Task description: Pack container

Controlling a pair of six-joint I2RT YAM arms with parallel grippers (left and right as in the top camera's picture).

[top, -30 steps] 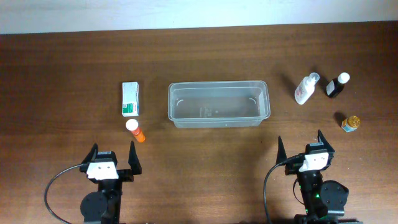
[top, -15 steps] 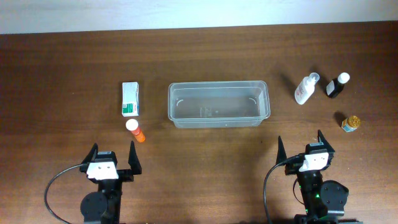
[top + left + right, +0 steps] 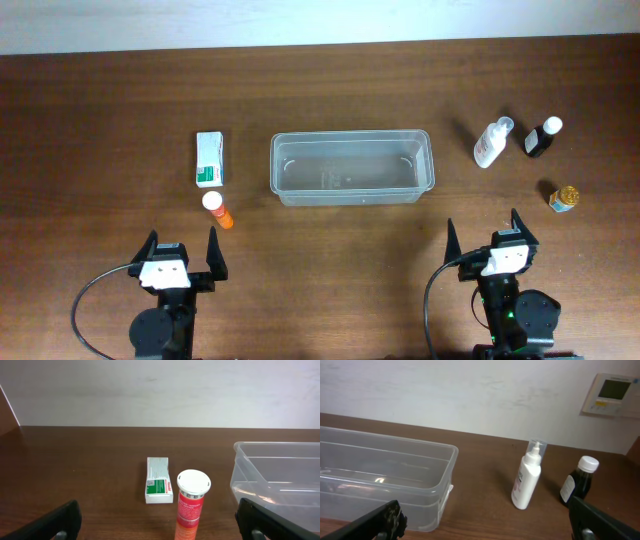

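Surface: dark brown wooden table point(image 3: 100, 110), its far edge meeting a white wall point(image 3: 320, 20).
Container: clear rectangular plastic tub with rounded corners and a rim point(image 3: 350, 135), mid-table, long sides parallel to the far edge.
Left side: white-and-green cardboard box point(image 3: 209, 159) lies flat, apart from the tub's left end. An orange tube with a white cap point(image 3: 218, 210) sits just nearer.
Right side: white spray bottle point(image 3: 491, 144), dark bottle with a white cap point(image 3: 541, 138) and small amber jar with a gold lid point(image 3: 564, 197), each standing apart.
Open room: bare wood between tub and both grippers.
Left gripper point(image 3: 182, 245): fingers spread wide, holding nothing.
Right gripper point(image 3: 482, 232): likewise spread, holding nothing.
Writing: print on the box, tube and bottles is too small to read.
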